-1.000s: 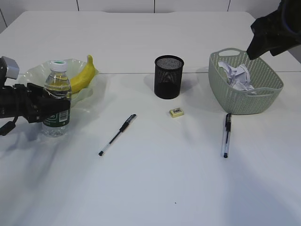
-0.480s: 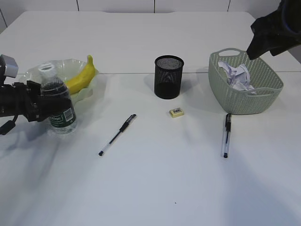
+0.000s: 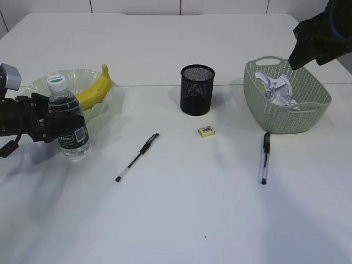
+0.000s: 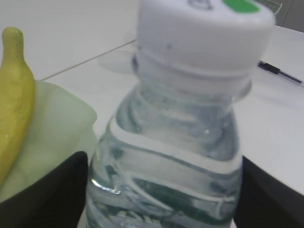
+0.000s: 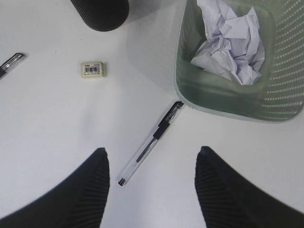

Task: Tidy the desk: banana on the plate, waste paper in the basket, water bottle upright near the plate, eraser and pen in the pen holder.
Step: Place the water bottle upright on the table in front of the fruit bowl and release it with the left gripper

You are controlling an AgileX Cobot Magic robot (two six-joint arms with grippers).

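Note:
My left gripper (image 3: 52, 124) is open around the water bottle (image 3: 70, 125), which stands tipped to the left on the table just in front of the plate (image 3: 38, 85). In the left wrist view the fingers (image 4: 161, 192) flank the bottle (image 4: 180, 142). The banana (image 3: 96, 88) lies on the plate. Crumpled waste paper (image 3: 280, 88) is in the green basket (image 3: 286, 124). The eraser (image 3: 206, 131) lies in front of the black mesh pen holder (image 3: 197, 91). One pen (image 3: 137, 157) lies left of centre, another pen (image 3: 264, 158) lies by the basket. My right gripper (image 5: 152, 190) is open and empty, high above that pen (image 5: 152, 147).
The right arm (image 3: 319, 36) hangs over the basket's far right side. The right wrist view shows the eraser (image 5: 92, 69), the basket wall (image 5: 213, 95), the paper (image 5: 232, 40) and the pen holder (image 5: 102, 12). The left wrist view shows the banana (image 4: 14, 95).
The bottle between my open left fingers has shifted slightly right and lower, and is now tipped to the left. The right arm has not moved.

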